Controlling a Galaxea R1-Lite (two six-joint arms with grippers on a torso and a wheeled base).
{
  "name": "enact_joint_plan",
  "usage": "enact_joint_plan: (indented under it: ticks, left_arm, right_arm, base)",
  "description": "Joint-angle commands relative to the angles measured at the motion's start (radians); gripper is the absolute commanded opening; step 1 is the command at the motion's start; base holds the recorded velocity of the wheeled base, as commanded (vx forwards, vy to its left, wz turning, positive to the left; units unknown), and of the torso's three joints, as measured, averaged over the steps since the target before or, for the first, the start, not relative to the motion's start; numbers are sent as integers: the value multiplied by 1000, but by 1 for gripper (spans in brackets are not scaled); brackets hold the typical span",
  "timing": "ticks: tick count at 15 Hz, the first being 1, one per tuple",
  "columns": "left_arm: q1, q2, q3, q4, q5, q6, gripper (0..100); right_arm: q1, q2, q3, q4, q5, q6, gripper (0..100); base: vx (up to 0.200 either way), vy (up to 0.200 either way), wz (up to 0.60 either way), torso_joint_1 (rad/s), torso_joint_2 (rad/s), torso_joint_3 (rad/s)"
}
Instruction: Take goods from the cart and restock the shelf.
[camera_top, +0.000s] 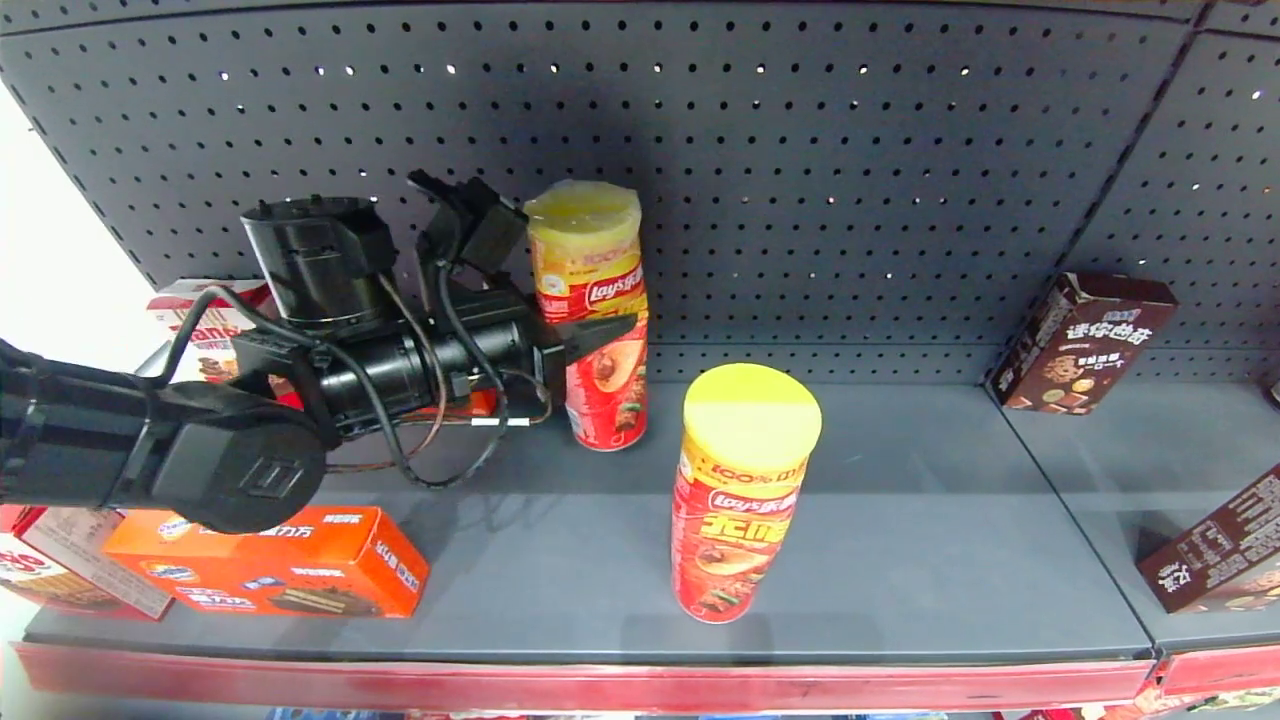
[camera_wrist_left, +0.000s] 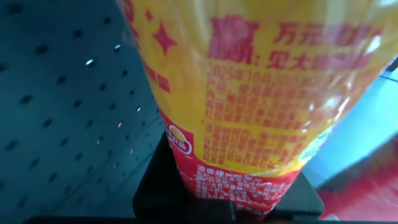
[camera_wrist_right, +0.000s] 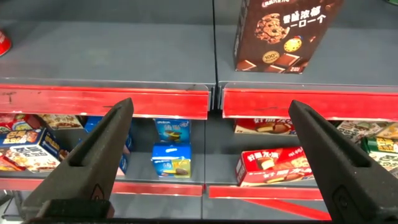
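The grey shelf (camera_top: 900, 520) with its red front edge carries everything, and a dark pegboard back (camera_top: 800, 150) rises behind it. The front can (camera_top: 740, 490), a red chip tube with a yellow lid, stands upright and free about mid-shelf, near the front edge; all places below are told from it.

An orange box (camera_top: 270, 565) lies flat well to the left of the front can, near the same front edge. A brown box (camera_top: 1085, 345) leans against the pegboard well to the right of the front can and farther back. A second brown box (camera_top: 1215, 545) stands upright still farther right, about level with it.

The held can (camera_top: 585, 250), of the same kind, stands upright behind and just left of the front can, apart from it and close to the pegboard. Its base is down at the shelf surface; I cannot tell whether it rests there.

The left claw (camera_top: 600, 345) comes in from the left of the front can and is clamped on the held can (camera_wrist_left: 249, 93) at mid-height.

The right claw (camera_wrist_right: 211, 106) has its fingers wide apart with nothing between them, in front of a red shelf edge (camera_wrist_right: 106, 99).
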Motion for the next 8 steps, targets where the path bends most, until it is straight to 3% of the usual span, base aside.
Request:
enact_joint_plan:
  ticks: [1,4,8]
  left_arm:
    - [-31,87,-79,2,-3,-3,0]
    - [-59,142,-154,1,-1,-4,0]
    - [-71,188,-170,-11,-1,2,0]
  right_arm:
    - [0,1,0,0,1,-1,100]
    - [0,1,0,0,1,-1,100]
    - [0,1,0,0,1,-1,100]
  base:
    - [0,0,0,0,0,0]
    - [0,0,0,0,0,0]
    - [0,0,0,0,0,0]
